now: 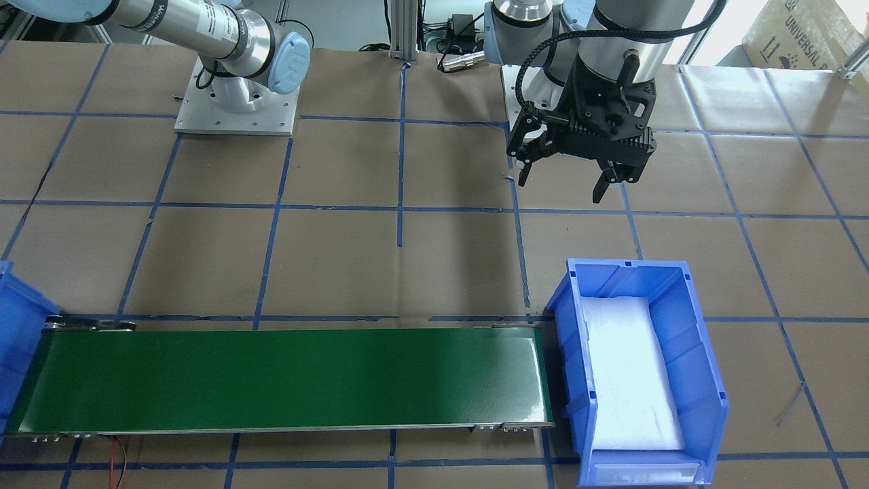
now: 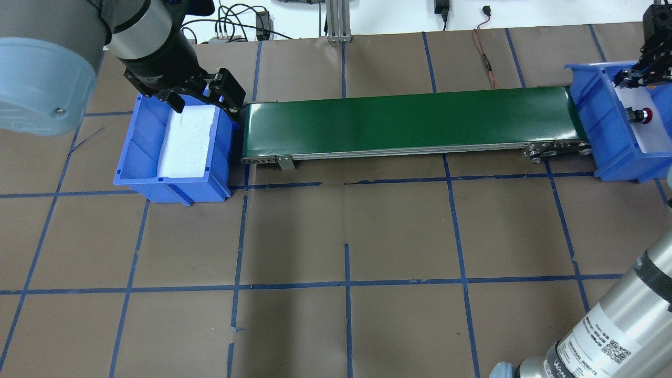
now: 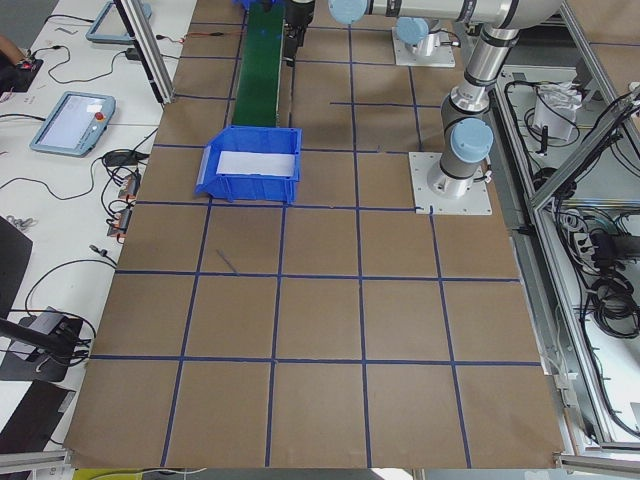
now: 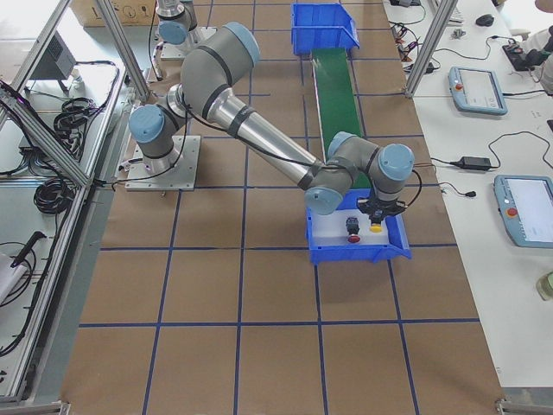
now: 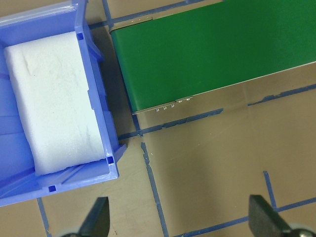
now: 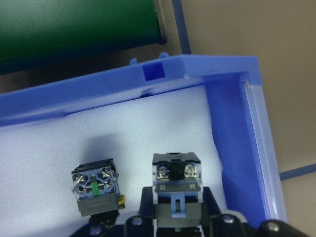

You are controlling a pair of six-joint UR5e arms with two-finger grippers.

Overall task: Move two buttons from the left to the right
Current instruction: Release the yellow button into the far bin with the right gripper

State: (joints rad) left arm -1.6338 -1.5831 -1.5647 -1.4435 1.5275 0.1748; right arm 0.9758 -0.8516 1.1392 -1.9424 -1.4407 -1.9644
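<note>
Left gripper [image 5: 180, 219] spread wide, empty, above table [image 5: 222, 163] near left bin [image 5: 101, 113]. Right gripper [image 2: 637, 77] low in right bin [image 2: 593, 100], at yellow button [image 4: 376, 229], red button [image 2: 641, 114] beside it. It grips the yellow button.

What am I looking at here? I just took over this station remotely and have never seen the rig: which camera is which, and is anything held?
Two robot arms work at a paper-covered table. One camera looks down from behind the robot and one from opposite it. Two more look in from the table's ends, and one rides on each wrist. A green conveyor belt runs between two blue, foam-lined bins. The left bin shows only foam, and the left end effector hangs open beside it, holding nothing. The red button and the yellow button both sit in the right bin. The right end effector is down at the yellow one and grips it.
</note>
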